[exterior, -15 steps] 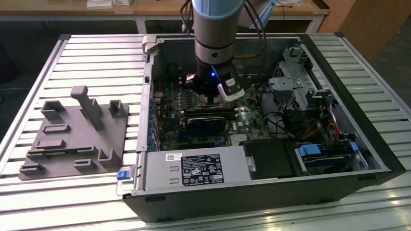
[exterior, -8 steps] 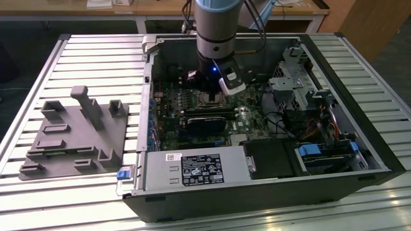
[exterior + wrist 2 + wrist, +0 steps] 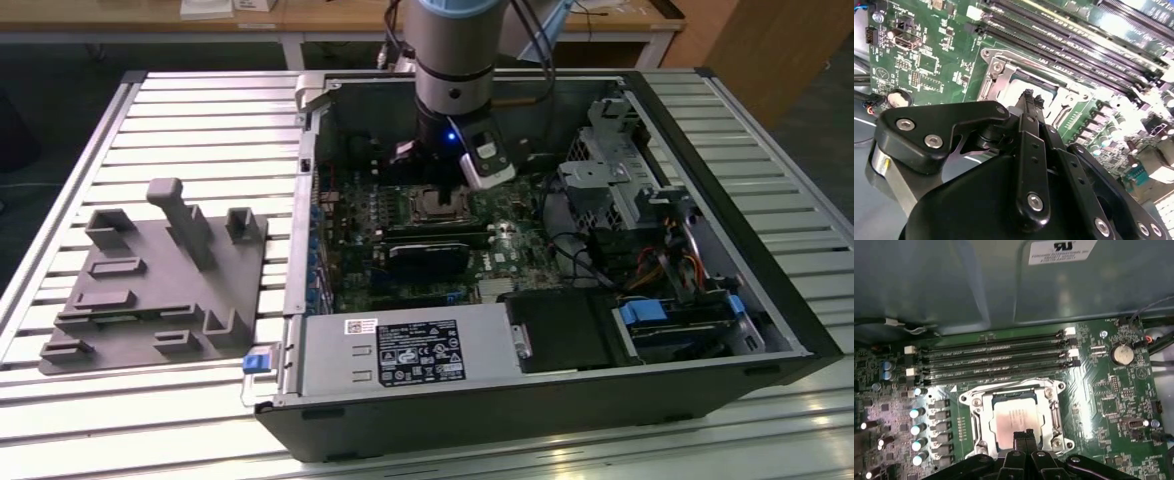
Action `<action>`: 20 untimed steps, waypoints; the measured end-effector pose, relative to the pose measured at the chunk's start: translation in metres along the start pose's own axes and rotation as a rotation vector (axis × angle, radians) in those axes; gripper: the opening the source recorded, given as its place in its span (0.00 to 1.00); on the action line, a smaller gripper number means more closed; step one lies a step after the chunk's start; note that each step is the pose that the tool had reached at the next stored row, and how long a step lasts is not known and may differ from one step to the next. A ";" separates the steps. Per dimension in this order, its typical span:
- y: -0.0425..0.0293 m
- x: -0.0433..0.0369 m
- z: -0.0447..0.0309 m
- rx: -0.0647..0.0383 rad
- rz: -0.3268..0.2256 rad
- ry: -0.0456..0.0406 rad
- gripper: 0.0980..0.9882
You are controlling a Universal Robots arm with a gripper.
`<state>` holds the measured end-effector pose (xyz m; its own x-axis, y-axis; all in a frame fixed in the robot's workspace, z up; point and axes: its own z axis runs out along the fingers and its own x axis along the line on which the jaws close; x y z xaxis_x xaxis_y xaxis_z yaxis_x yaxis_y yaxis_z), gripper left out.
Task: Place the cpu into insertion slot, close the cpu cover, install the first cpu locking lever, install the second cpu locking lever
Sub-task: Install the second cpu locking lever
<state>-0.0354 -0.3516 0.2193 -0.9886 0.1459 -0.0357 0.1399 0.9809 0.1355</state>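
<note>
- The arm (image 3: 451, 60) reaches down into the open computer case (image 3: 561, 400), which lies on a slatted metal table (image 3: 200, 110).
- Gripper (image 3: 1025, 436): its fingers are pressed together with nothing between them, the tips hovering just over one edge of the cpu cover (image 3: 985, 412); in the second wrist view the gripper (image 3: 1030, 96) reads the same way.
- The cpu (image 3: 1015, 421), a flat square chip with a pale silvery-tan top and faint markings, sits flat in the insertion slot (image 3: 1048, 434).
- The cover, a thin silver frame with a cut-out centre, lies down around the chip, with a screw head at each visible corner.
- The socket sits on the green motherboard (image 3: 1104, 405), just beside four long black memory slots (image 3: 999, 357) and a row of silver-topped capacitors (image 3: 918, 429).
- A coin cell (image 3: 1122, 354) sits near the board's edge.
- A grey fixture block (image 3: 154, 285) rests on the table, well apart from the case, on the exterior view's left.
</note>
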 end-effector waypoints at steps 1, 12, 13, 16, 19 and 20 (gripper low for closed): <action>0.0011 -0.0007 0.0002 0.001 0.000 0.0002 0.01; 0.0081 -0.0008 -0.0115 0.014 -0.001 -0.0020 0.01; 0.0084 -0.0008 -0.0131 0.016 -0.001 -0.0026 0.01; 0.0085 -0.0008 -0.0134 0.020 -0.001 -0.0035 0.01; 0.0084 -0.0008 -0.0135 0.022 -0.001 -0.0037 0.01; 0.0084 -0.0008 -0.0135 0.022 -0.001 -0.0037 0.01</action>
